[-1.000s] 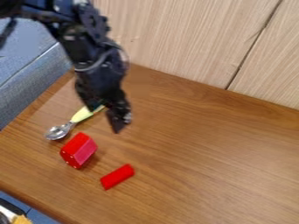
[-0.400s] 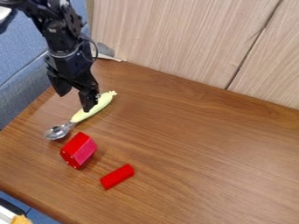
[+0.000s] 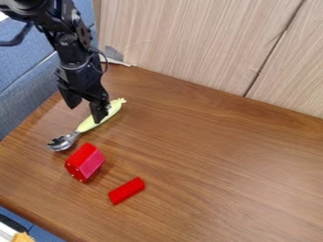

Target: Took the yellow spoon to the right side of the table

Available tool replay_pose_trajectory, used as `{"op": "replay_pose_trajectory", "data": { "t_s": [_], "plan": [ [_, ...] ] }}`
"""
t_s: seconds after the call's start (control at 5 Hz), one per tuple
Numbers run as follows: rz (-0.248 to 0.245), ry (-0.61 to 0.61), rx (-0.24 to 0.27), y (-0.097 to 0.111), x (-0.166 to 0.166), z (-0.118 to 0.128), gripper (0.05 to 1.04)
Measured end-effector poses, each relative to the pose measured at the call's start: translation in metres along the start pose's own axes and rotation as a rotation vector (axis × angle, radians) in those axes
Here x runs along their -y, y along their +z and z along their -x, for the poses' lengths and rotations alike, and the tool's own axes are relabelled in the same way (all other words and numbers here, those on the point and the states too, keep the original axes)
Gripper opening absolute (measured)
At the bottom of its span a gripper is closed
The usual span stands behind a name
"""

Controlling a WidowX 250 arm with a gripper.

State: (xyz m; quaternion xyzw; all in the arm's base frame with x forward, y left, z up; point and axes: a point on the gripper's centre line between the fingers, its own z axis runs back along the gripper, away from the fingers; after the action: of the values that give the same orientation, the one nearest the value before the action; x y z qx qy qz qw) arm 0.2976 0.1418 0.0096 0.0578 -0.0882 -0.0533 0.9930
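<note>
Right, your yellow spoon (image 3: pixel 87 125) lies slantwise on the left part of the counter (image 3: pixel 214 156) as the camera view shows it, well over from the right side. You can see a pale, soft yellow handle (image 3: pixel 115 108), plump and rounded along its length, ending in a small knobbly tip that points to the upper right. Toward the lower left the handle narrows to a slim metal neck, and then you get the bowl (image 3: pixel 61 143), a shiny silver oval with bright glints and dark patches across it.

Your pincer (image 3: pixel 86 108) hangs over the handle with its fingers spread. One finger crosses in front of the yellow part, and you can't tell from here whether it touches; the other stands off to the left of the handle.

Just beside the spoon's neck, you have a chunky red block (image 3: pixel 85 163) with a pinkish side face, and near that, lower and to the right, a smaller red piece (image 3: pixel 126 190) lying on its side.
</note>
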Motion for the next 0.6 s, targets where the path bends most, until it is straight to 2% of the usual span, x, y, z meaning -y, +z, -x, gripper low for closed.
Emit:
{"op": "replay_pose_trajectory", "data": {
  "t_s": [0.2, 0.6],
  "plan": [
    [0.000, -0.004, -0.020, -0.0085, 0.0020, -0.0019, 0.962],
    [-0.021, -0.006, -0.036, -0.0130, 0.0071, -0.0073, 0.413]
  ]
}}
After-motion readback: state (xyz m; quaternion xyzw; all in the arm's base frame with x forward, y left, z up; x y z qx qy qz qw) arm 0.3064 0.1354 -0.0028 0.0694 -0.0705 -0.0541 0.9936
